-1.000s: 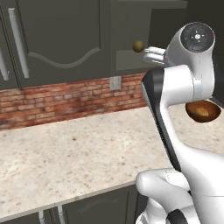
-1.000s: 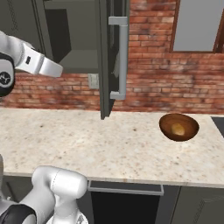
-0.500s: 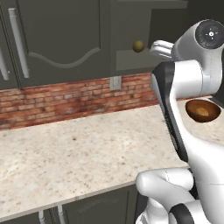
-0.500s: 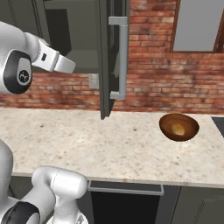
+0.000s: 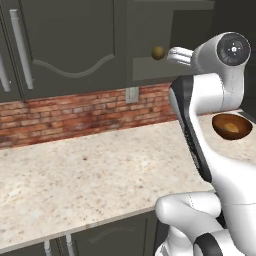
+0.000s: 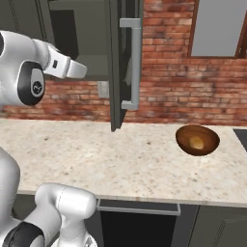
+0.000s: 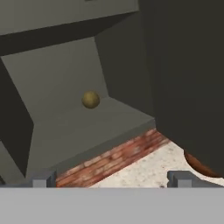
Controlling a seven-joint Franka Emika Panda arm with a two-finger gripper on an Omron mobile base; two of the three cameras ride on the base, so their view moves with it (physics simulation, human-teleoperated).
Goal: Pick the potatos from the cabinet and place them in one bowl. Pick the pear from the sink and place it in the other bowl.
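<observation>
Currently the gripper (image 7: 112, 181) points into the open cabinet (image 7: 65, 78); hand view shows both fingertips (image 7: 43, 180) spread wide apart with nothing between them.

1 olive-brown potato (image 7: 90, 99) sits on the cabinet shelf toward the back, well apart from the fingertips. Same potato shows in the left base view (image 5: 158, 53) as a small round lump inside the dark opening, just left of the arm's wrist.

Cabinet door (image 6: 126, 62) stands open, seen edge-on in the right base view with its silver bar handle (image 6: 134, 62) facing the camera. The arm's forearm reaches toward the cabinet interior to the left of that door.

Dark-brown glossy bowl (image 6: 197, 140) sits on the speckled counter (image 6: 120, 159), right of the open door and well apart from the arm. A golden-tan potato (image 6: 196, 142) already lies inside it. Left base view shows the same bowl (image 5: 231, 126) at the right, just right of the arm, tan potato (image 5: 230, 128) visible in it. In the hand view a sliver of brown bowl rim (image 7: 199, 166) peeks out below the door's edge.

Brick backsplash (image 6: 62, 101) runs under the cabinets, with a wall outlet (image 5: 132, 94) on it. A black corner at the right edge of the right base view may be the sink (image 6: 240, 137); cannot tell more.
</observation>
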